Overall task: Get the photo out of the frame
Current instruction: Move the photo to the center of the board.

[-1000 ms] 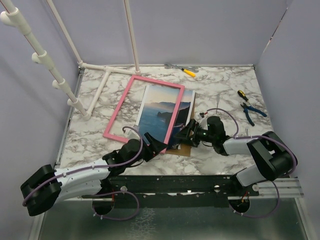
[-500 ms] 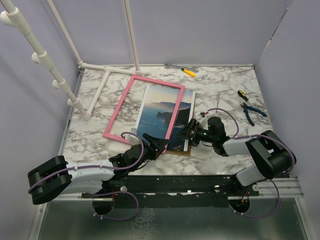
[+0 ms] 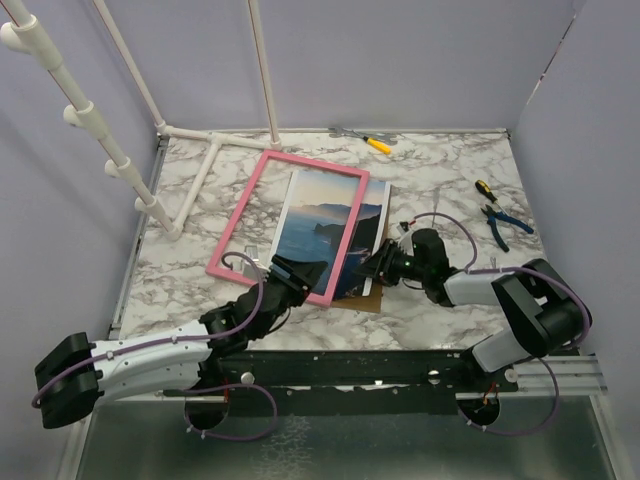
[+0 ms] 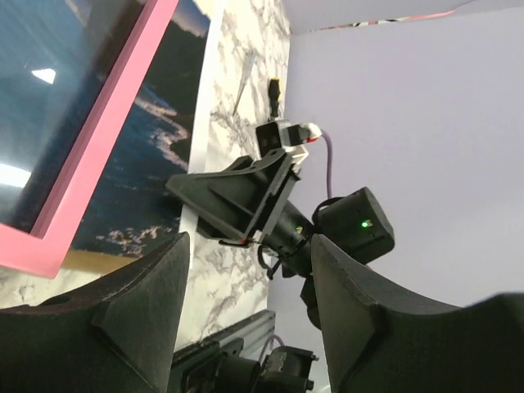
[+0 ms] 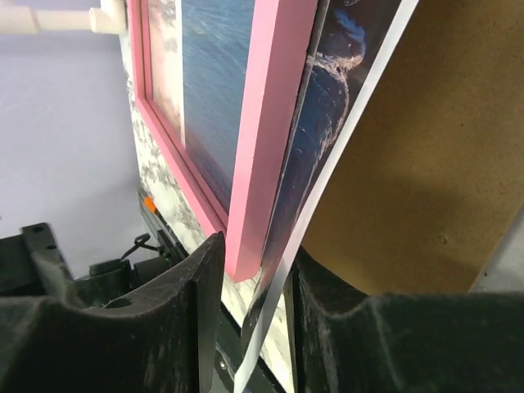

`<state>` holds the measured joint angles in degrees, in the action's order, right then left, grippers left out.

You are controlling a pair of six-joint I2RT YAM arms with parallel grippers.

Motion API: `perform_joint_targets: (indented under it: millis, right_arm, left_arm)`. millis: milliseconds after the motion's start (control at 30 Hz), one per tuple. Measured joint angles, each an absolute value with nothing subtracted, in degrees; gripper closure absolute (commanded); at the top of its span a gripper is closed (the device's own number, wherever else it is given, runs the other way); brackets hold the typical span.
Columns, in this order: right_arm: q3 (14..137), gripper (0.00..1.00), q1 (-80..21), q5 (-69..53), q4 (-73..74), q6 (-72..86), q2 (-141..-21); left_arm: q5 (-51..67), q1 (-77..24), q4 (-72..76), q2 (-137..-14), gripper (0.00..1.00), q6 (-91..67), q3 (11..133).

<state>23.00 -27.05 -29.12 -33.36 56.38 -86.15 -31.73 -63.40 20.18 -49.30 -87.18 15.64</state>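
Top external: showing the photo [image 3: 318, 232] partly under the frame [image 3: 241, 212], on the marble table [image 3: 440, 175] inside lavender walls [image 3: 400, 60].
Holding left gripper [image 3: 305, 272] apart nearby; straddling the photo's near right edge with right gripper [image 3: 372, 265], grip unclear.

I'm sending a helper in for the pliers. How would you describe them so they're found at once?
On the marble table, look at the right side, by the wall. Two tools lie there; the pliers are the nearer one, with two blue handles, while the screwdriver behind them is one straight piece with a yellow-and-black handle.
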Motion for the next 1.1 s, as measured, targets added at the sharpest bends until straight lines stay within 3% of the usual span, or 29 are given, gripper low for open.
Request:
perform_joint_targets:
  millis: [200,533,567,633,667,1100]
  right_arm:
    - [24.3,0.63,-26.9,-29.5,-33.4,57.5,-89.6]
    - [25.7,0.64,-26.0,-30.8,-33.3,60.7,-94.4]
    - [26.0,0.7,-25.9,-30.9,-33.3,61.0,-94.8]
    - [26.7,0.95,-25.8,-31.0,-33.4,61.5,-95.7]
    - [27.0,0.99,-25.7,-31.2,-33.4,61.6,-96.3]
    - [26.5,1.0,-24.4,-33.2,-35.2,61.3,-94.5]
  left_arm:
    - [-33.3,-62.3,9.2,-46.5,0.38,-80.7,22.3]
    - [-32.1,-60.1,2.5,-49.0,0.38,-75.9,22.9]
    - [-31.8,-59.9,2.3,-49.1,0.38,-75.6,22.9]
    - [-31.3,-59.6,2.0,-49.5,0.38,-75.1,22.9]
    - [-31.1,-59.4,1.8,-49.6,0.38,-74.8,22.9]
    - [-26.9,-54.6,-3.0,-52.4,0.37,-68.8,26.6]
